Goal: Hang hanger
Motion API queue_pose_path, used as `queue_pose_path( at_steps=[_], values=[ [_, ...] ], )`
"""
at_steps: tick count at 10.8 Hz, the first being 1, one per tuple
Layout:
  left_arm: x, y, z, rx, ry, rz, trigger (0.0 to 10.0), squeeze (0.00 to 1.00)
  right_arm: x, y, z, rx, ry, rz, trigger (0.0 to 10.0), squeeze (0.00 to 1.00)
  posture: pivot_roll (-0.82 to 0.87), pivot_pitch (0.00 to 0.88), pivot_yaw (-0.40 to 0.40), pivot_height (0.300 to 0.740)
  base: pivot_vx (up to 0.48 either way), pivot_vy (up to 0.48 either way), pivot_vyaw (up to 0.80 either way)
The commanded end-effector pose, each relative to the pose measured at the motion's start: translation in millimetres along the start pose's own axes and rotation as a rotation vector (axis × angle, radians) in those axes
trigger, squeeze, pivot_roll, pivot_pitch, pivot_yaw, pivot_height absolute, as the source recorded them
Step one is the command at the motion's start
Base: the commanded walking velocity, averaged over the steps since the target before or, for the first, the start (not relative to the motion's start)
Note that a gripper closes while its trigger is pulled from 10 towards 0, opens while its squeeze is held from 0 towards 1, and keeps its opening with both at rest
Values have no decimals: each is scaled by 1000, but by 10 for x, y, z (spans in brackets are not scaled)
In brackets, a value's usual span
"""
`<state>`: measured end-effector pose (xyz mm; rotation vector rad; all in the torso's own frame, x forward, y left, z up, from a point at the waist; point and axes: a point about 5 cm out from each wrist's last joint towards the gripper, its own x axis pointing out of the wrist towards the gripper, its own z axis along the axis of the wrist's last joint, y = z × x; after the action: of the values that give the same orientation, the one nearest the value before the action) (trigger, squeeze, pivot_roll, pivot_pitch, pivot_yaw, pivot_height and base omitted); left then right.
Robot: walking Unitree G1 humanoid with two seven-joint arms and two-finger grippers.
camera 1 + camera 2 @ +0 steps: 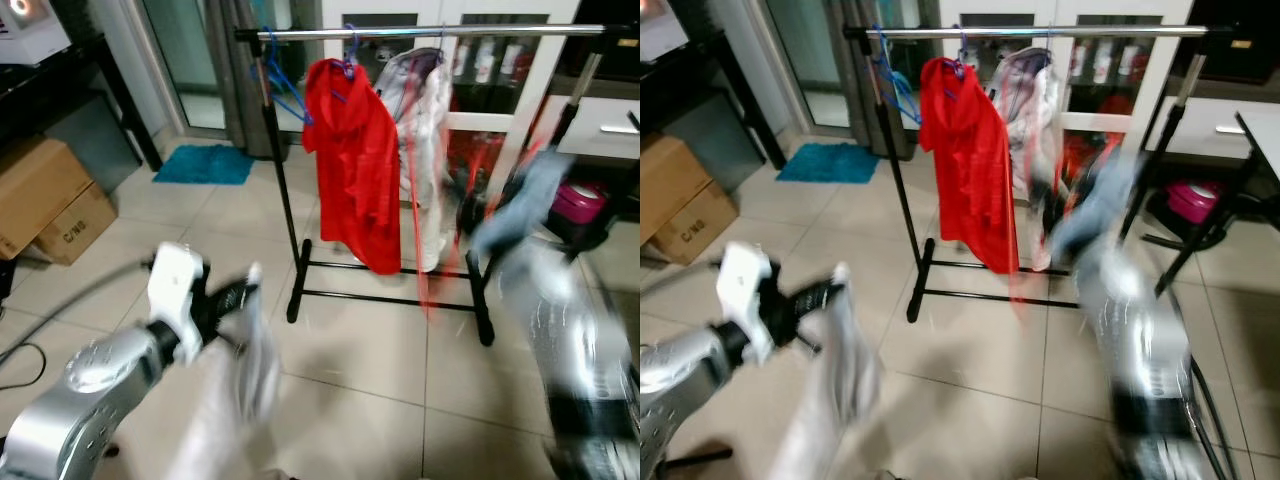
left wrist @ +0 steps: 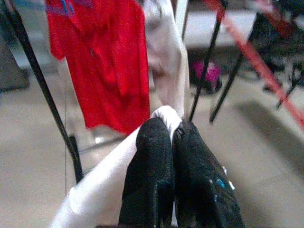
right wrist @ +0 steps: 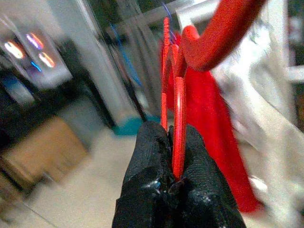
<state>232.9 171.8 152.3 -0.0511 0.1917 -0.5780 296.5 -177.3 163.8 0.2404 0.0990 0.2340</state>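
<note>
Right gripper (image 3: pixel 173 183) jaws pinch a red hanger (image 3: pixel 176 118); left gripper (image 2: pixel 172 142) jaws pinch white cloth (image 2: pixel 102 183). Rack (image 1: pixel 283 190) stands on tiled floor (image 1: pixel 370 370).

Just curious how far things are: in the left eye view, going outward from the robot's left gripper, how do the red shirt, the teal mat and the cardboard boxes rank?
From the left gripper:
1. Red shirt, ahead on the rack.
2. Teal mat, on the floor ahead.
Cardboard boxes, off to its left: too close to call against the mat.
</note>
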Motion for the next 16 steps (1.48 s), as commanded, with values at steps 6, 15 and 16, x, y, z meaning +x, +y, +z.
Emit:
queue_pose_path(
  at_steps=[6,15,16],
  values=[
    [69,-94,80,46,-88,314,10000,0,-437,183,-178,-67,67,-72,10000,0,-41,32,54,740,0,0,-267],
    [151,-89,96,71,-95,380,10000,0,-388,296,-14,-52,-84,-61,10000,0,-54,40,52,740,0,0,-800],
    [163,-82,99,74,-94,375,10000,0,-386,288,-39,-49,-70,-64,10000,0,-57,35,54,740,0,0,-800]
  ],
)
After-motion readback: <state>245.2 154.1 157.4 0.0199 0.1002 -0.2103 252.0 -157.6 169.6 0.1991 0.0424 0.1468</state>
